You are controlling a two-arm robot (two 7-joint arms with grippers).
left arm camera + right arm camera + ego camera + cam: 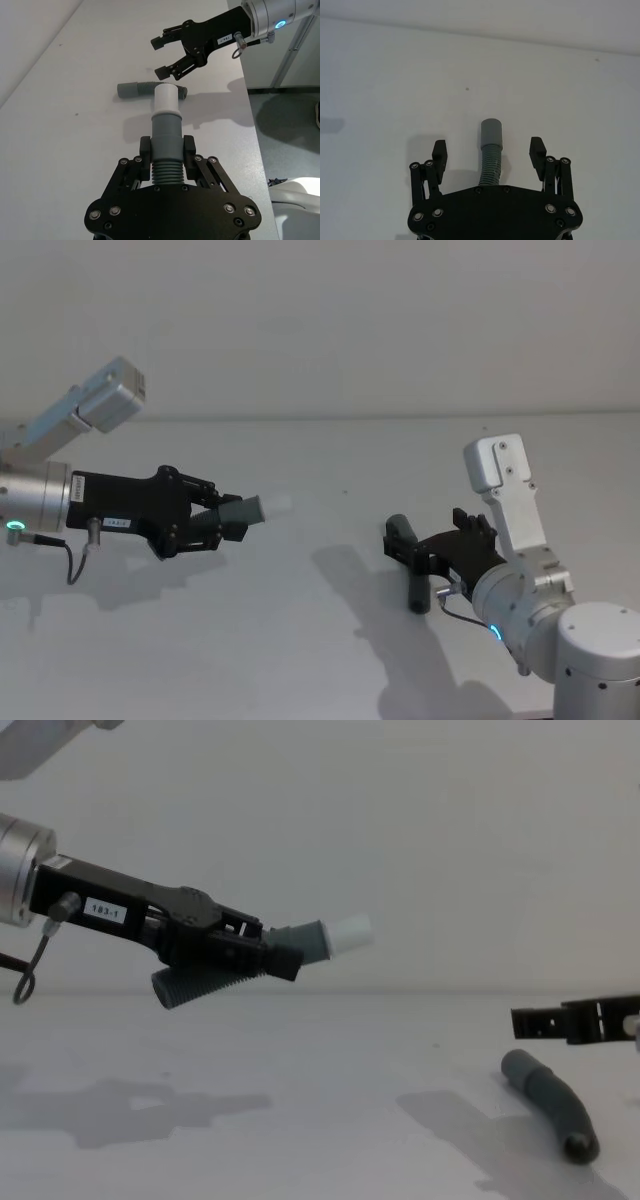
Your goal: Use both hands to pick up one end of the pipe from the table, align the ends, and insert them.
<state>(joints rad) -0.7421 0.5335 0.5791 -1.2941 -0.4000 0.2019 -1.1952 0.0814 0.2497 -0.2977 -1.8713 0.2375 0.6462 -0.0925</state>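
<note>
My left gripper is raised above the white table, shut on one dark-grey corrugated pipe piece. That piece's narrow cuff with a white tip sticks out past the fingers, pointing toward the right arm. The other pipe piece lies flat on the table at the right, its wider smooth socket cuff facing away from the right arm. My right gripper hovers open just above this piece, one finger on each side and neither touching it.
The table's front edge runs well clear of the lying piece, with floor beyond it. A tiny dark speck marks the surface. Between the two arms the tabletop is bare white.
</note>
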